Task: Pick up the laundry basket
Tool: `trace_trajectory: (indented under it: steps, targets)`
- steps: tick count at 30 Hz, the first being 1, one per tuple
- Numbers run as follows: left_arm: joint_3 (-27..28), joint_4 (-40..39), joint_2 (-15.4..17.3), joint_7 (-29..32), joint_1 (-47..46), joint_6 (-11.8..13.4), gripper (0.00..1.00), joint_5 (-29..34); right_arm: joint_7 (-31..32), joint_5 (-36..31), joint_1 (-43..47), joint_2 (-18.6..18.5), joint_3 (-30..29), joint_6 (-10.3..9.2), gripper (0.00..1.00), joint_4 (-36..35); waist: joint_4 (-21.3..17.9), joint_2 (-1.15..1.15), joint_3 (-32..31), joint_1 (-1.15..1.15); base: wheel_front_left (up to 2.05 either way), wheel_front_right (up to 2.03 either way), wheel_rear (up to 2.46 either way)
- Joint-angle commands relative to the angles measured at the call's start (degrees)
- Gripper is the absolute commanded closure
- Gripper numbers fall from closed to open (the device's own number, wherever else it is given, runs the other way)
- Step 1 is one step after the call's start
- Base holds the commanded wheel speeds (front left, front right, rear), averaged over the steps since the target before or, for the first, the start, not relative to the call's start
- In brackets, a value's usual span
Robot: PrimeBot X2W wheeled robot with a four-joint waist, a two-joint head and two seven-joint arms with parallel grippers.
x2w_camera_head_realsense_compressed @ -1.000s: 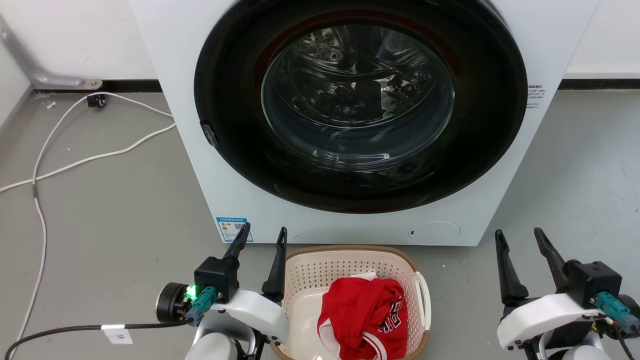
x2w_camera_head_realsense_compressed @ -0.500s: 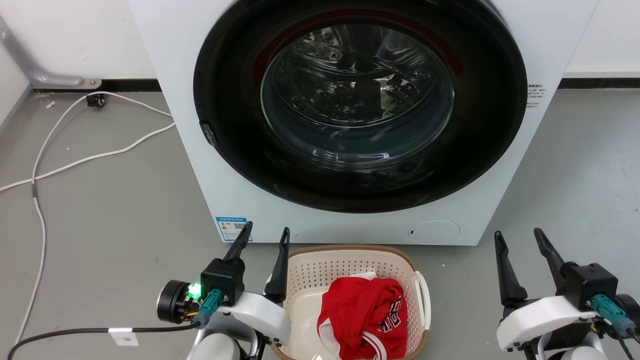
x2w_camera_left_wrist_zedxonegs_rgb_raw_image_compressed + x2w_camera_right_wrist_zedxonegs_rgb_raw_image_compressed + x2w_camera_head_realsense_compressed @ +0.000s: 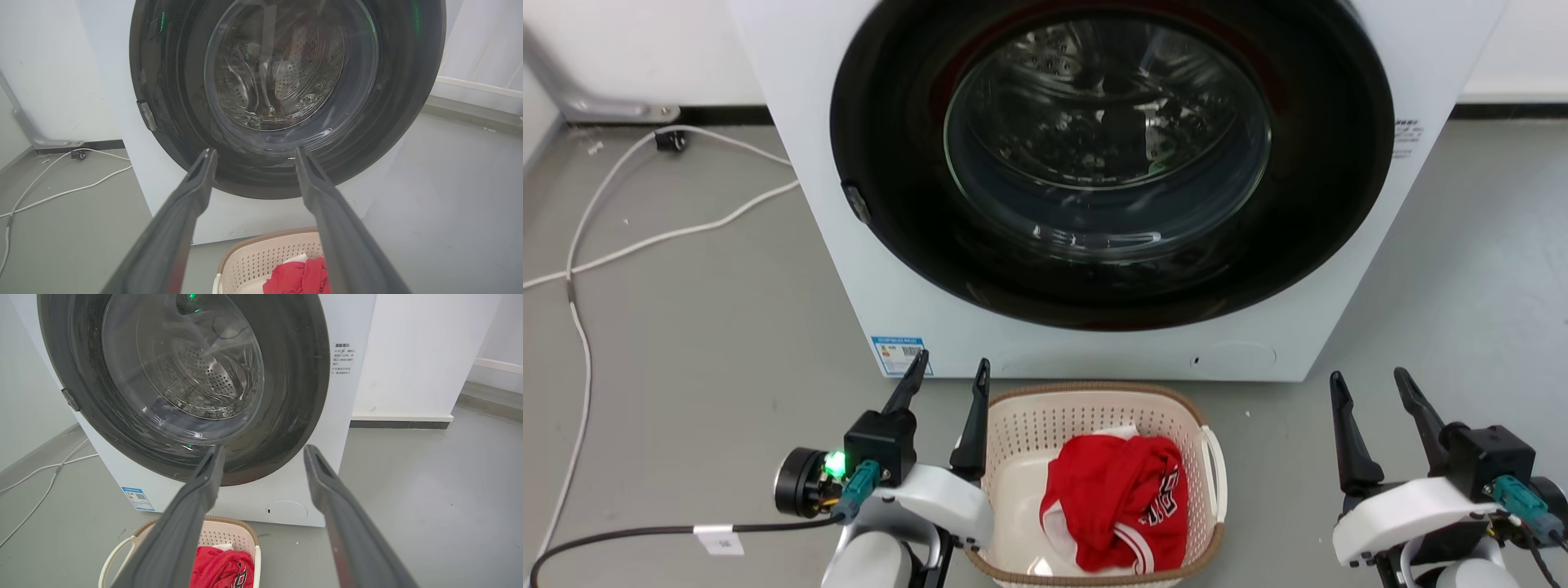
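Note:
The cream laundry basket (image 3: 1029, 441) with a brown rim and a white loop handle sits on the floor right in front of the washer, at the bottom centre of the head view. A red garment (image 3: 1119, 498) lies inside it. My left gripper (image 3: 947, 371) is open, above and just left of the basket's left rim, holding nothing. My right gripper (image 3: 1368, 384) is open too, well to the right of the basket. The basket (image 3: 265, 257) shows low between the left fingers in the left wrist view, and the basket (image 3: 229, 539) lies low left in the right wrist view.
A white front-loading washer (image 3: 866, 269) with a shut round glass door (image 3: 1107, 139) stands just behind the basket. White cables (image 3: 645, 237) trail over the grey floor at the left. A white wall (image 3: 412, 355) and skirting run behind at the right.
The head view has tipped down slightly, so the washer and basket sit higher in the picture. Both grippers stay open, with the left a little nearer the basket's rim.

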Motion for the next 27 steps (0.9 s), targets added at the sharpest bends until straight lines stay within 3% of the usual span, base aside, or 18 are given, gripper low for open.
trace_trajectory:
  steps: [1, 10, 27]
  targets:
    - [0.2, 0.1, 0.0, -0.1, -1.0, 0.3, 0.0, 0.1, -0.1, 0.4, -1.0, 0.2, 0.0, -0.02, 0.0, 0.2, -0.1, 0.0, 1.5, 0.0, 0.0, 0.0, 0.0]
    - [1.4, 4.2, 0.0, -0.1, -6.6, 0.1, 0.0, 0.3, -0.8, 2.9, -7.0, -2.1, 1.8, -0.02, 0.0, 4.9, -1.5, 0.0, 14.0, 0.0, 0.0, 0.0, 0.0]
    - [6.3, 18.6, 1.3, -0.1, -21.4, -2.2, 0.0, -2.4, -3.3, 10.2, -25.6, -4.8, 10.7, -0.02, 0.0, 25.5, -3.6, 0.0, 35.0, 0.0, 0.0, 0.0, 0.0]
